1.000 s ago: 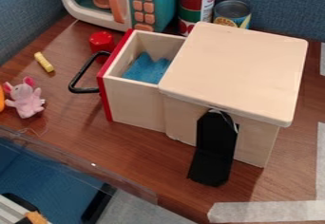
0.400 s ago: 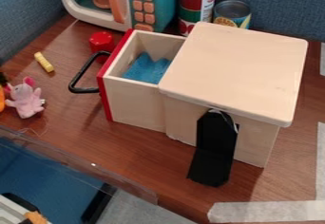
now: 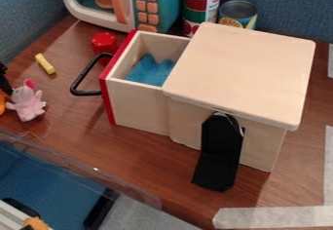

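At the view's left edge I have my black gripper [image 3: 5, 80]; I can't tell how wide it stands. Just below are an orange object [image 3: 2, 102] and the pink plush pig [image 3: 27, 105]. Rightward, brown wooden tabletop [image 3: 68, 114] separates them from the red-fronted pale wooden drawer [image 3: 139, 105].

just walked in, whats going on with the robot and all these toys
The black gripper is at the left edge, right by a pink plush toy and an orange thing; whether it touches either, I can't tell. Nearby, the wooden box has its drawer pulled out, with something blue inside. A yellow stick lies on the table.
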Controlling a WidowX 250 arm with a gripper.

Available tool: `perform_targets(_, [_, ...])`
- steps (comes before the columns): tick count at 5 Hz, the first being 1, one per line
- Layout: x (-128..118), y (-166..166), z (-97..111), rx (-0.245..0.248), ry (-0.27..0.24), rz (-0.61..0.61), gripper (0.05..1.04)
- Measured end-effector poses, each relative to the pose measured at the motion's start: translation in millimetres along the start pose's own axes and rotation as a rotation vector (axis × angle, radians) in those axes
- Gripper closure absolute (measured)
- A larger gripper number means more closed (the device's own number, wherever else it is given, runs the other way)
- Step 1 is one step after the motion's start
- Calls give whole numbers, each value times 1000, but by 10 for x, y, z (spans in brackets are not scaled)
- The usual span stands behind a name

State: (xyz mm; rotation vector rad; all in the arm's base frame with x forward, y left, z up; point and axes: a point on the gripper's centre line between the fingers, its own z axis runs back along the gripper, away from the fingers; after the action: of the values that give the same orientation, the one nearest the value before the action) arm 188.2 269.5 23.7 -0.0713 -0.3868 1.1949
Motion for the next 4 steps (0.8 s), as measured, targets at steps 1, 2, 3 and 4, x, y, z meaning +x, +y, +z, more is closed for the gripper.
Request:
perform_targets(1, [23, 3, -71, 2, 24, 16, 374])
perform_targets(2, [32, -19, -57, -10, 33, 37, 439])
perform_targets(3, [104, -89, 133, -54, 39, 46, 439])
perform_targets(4, [205, -219, 501, -106, 17, 22, 439])
